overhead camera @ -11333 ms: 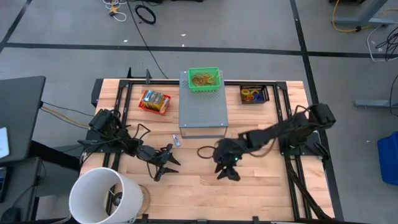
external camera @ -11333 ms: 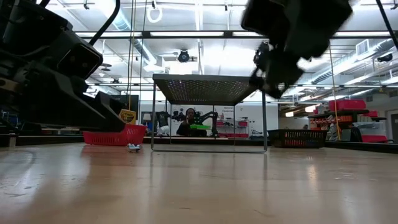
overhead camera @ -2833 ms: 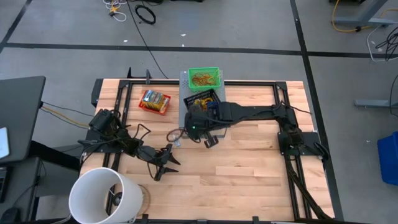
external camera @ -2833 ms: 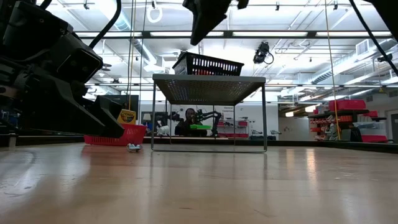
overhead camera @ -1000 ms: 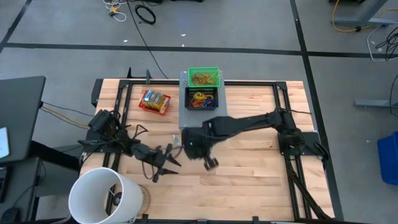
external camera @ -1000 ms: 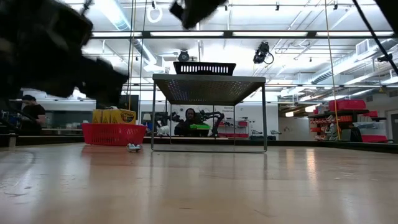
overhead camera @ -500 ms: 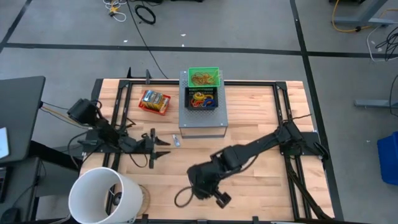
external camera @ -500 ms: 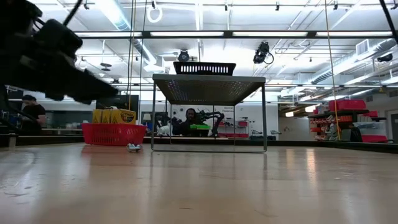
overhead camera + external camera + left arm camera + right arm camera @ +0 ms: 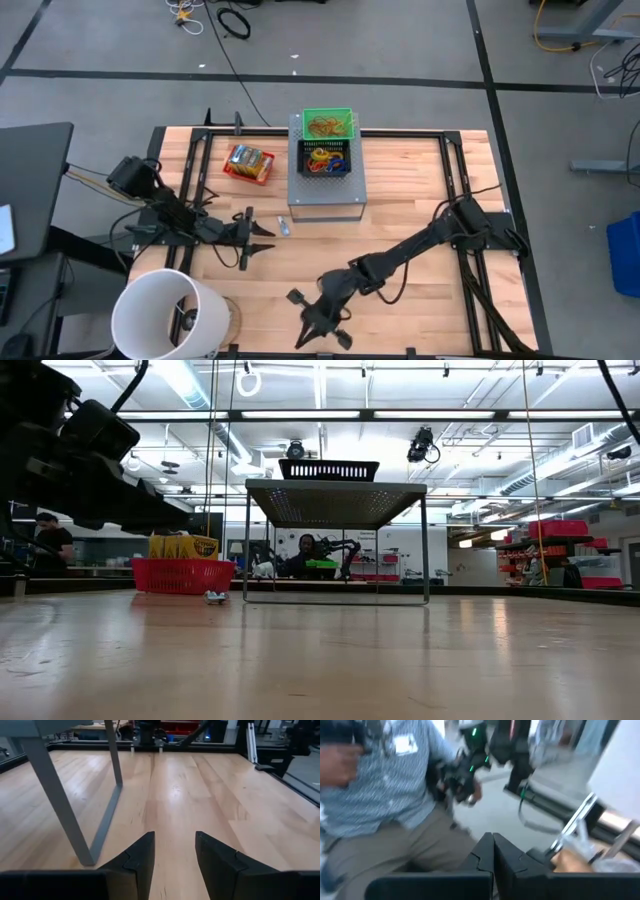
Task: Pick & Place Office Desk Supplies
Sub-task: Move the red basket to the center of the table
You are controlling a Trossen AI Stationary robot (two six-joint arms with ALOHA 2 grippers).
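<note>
Left gripper (image 9: 174,851) parted slightly, empty; right gripper (image 9: 493,851) closed, empty. Two baskets on grey stand (image 9: 327,188): green (image 9: 328,125), black (image 9: 326,159). One packet (image 9: 248,161).

- Table (image 9: 420,190) — pale wood planks, smooth, with a soft sheen
- Grey box (image 9: 327,188) — perforated metal, matt
- Black basket (image 9: 326,159) and green basket (image 9: 329,126) — plastic mesh
- White bucket (image 9: 165,312) — smooth plastic

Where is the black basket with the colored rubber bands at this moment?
In the high view, the black basket sits on top of the grey perforated box, directly in front of the green basket.
</note>
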